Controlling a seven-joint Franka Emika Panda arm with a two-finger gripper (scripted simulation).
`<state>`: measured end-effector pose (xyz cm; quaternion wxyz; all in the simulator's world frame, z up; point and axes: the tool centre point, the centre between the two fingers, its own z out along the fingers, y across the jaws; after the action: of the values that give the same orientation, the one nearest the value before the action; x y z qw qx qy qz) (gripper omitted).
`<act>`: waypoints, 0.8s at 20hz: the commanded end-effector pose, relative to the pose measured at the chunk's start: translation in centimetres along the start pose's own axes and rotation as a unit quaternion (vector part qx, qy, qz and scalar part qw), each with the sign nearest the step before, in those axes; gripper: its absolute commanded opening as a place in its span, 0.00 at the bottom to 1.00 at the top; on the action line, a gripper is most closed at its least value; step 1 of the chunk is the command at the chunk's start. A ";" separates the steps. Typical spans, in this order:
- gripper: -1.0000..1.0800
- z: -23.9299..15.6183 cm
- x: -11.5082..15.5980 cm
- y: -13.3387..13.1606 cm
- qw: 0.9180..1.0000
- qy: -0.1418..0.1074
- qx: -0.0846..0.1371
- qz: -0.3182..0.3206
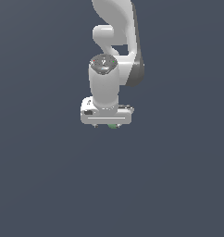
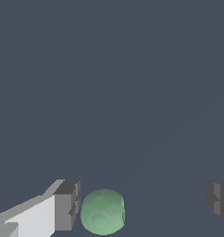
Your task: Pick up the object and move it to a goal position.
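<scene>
- The gripper (image 2: 141, 206) hangs low over the dark surface (image 1: 178, 185), its fingers pointing down, likely so that they can straddle the object for a pinch.
- Its jaws are spread wide; in the wrist view one finger pad (image 2: 67, 206) and the other (image 2: 220, 203) stand well apart, with nothing clamped.
- The green object (image 2: 102, 211), a small rounded ball, sits between the fingers, just beside one pad and far from the other.
- In the exterior view, only a green sliver (image 1: 113, 126) peeks out beneath the gripper's body.
- No goal marker is visible.
</scene>
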<state>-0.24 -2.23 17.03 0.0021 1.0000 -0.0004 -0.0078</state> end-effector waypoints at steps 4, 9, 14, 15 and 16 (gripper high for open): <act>0.96 -0.2 0.2 0.1 1.000 0.002 -0.001 0.001; 0.96 -1.1 0.9 0.8 1.000 0.011 -0.003 0.001; 0.96 -1.1 0.9 0.8 1.000 0.011 -0.003 0.001; 0.96 -1.1 0.9 0.8 1.000 0.011 -0.003 0.002; 0.96 -1.1 0.9 0.8 1.000 0.011 -0.003 0.004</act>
<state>0.68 -3.04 18.14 0.0052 1.0000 -0.0027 0.0033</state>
